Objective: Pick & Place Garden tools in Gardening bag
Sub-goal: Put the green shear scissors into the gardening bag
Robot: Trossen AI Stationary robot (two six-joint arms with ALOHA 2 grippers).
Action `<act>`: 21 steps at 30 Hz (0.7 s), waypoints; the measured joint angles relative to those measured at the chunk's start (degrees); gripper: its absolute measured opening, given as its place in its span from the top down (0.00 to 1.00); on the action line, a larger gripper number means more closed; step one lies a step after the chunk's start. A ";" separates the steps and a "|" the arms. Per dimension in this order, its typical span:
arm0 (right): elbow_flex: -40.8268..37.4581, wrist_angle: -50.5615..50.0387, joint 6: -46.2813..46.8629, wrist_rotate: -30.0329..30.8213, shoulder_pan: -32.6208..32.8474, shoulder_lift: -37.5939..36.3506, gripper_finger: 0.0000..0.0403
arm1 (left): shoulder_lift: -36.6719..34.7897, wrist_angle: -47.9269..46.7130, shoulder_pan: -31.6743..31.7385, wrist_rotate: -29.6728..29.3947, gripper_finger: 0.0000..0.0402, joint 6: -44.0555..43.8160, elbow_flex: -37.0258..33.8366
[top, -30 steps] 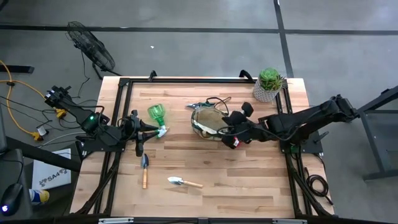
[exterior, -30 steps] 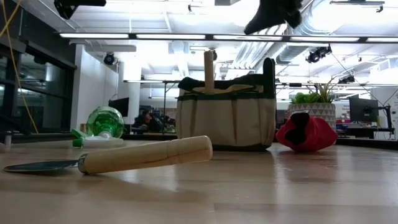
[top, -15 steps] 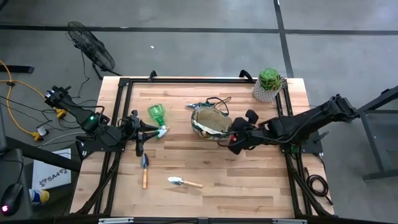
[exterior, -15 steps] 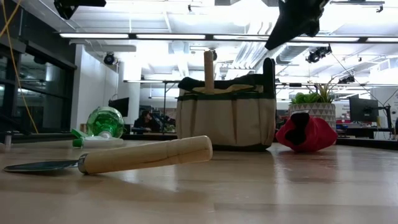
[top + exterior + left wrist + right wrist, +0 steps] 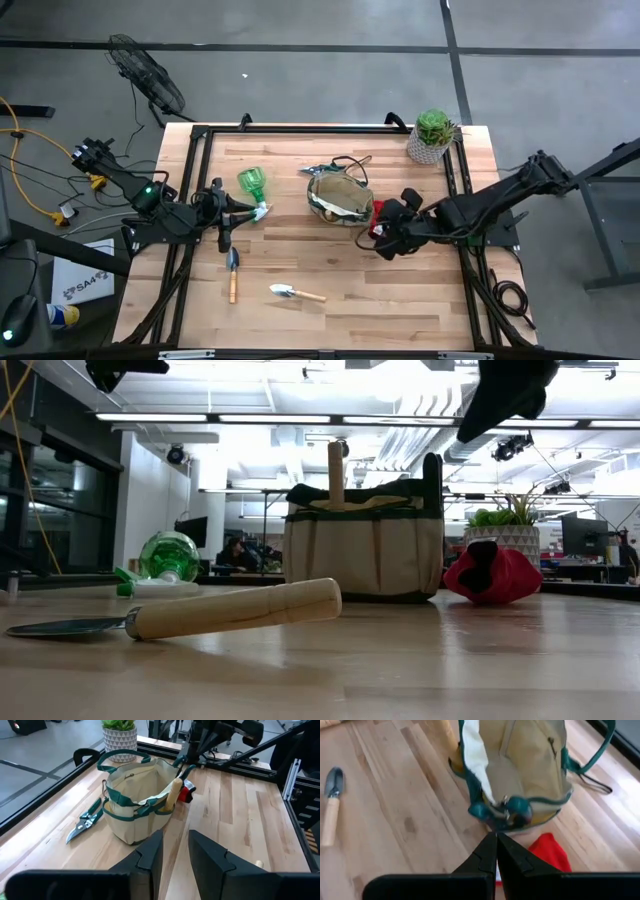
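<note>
Right claw (image 5: 385,238), its fingers pressed together on nothing as the right wrist view shows, hovers above the wooden tabletop (image 5: 400,300) just beside the soft red item (image 5: 374,215) that lies against the round tan fabric gardening bag with dark green trim (image 5: 338,198). Left claw (image 5: 174,851) hangs with a gap between its fingers, grasping nothing, over the left side of the tabletop near the green plastic spray bottle (image 5: 252,186), which lies on its side. Judging by how things lie, the task is only partly done: one wooden handle (image 5: 336,472) stands up out of the bag, so at least one tool seems to be inside. Left outside are the red item, the spray bottle, the dark-bladed trowel with a wooden handle (image 5: 232,272), the silver-bladed trowel with a wooden handle (image 5: 294,293) and the green-handled pruners (image 5: 86,820) lying just beside the bag. Near the far right corner stands the green succulent in a pale patterned pot (image 5: 431,136), which is no part of the job
</note>
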 joint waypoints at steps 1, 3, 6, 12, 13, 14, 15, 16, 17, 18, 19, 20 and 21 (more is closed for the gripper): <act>0.00 -0.30 0.48 0.18 0.43 0.00 0.99 | 0.00 0.00 0.00 -0.43 0.78 0.02 0.00; 0.02 -1.29 1.43 1.26 1.20 0.00 0.99 | 0.26 -0.01 0.00 -1.58 0.78 0.02 0.00; -0.64 -1.81 3.25 2.41 1.79 0.00 0.99 | 0.97 -1.05 0.00 -4.39 0.78 0.04 0.00; -2.61 -2.82 7.15 1.98 1.83 0.03 0.99 | 3.03 -2.65 0.05 -9.09 0.78 0.40 0.00; -2.71 -3.21 7.27 1.92 1.82 0.03 0.99 | 3.15 -2.82 0.16 -10.01 0.78 0.93 0.00; -2.71 -3.58 7.35 1.93 1.81 0.01 0.99 | 3.17 -3.02 0.61 -10.30 0.78 1.20 0.00; -2.71 -4.03 7.40 1.93 1.81 -0.25 0.99 | 3.15 -3.08 1.47 -10.23 0.78 1.57 0.00; -2.71 -4.61 7.42 2.00 1.62 -0.52 0.99 | 3.13 -3.02 2.62 -9.93 0.78 2.17 0.00; -2.71 -5.04 7.42 2.03 1.27 -0.91 0.99 | 3.10 -3.05 3.92 -9.25 0.78 2.85 0.00; -2.71 -5.76 7.42 2.04 0.86 -1.42 0.99 | 3.08 -3.03 5.41 -8.33 0.78 3.76 0.00; -2.71 -6.54 7.42 2.08 0.40 -1.96 0.99 | 3.04 -3.04 7.00 -7.43 0.78 4.63 0.00; -2.71 -7.16 7.38 2.28 -0.25 -2.53 0.99 | 2.99 -3.03 8.69 -6.25 0.78 5.50 0.00; -2.71 -7.59 7.09 2.57 -1.04 -3.16 0.99 | 2.98 -2.99 10.47 -4.90 0.78 6.43 0.00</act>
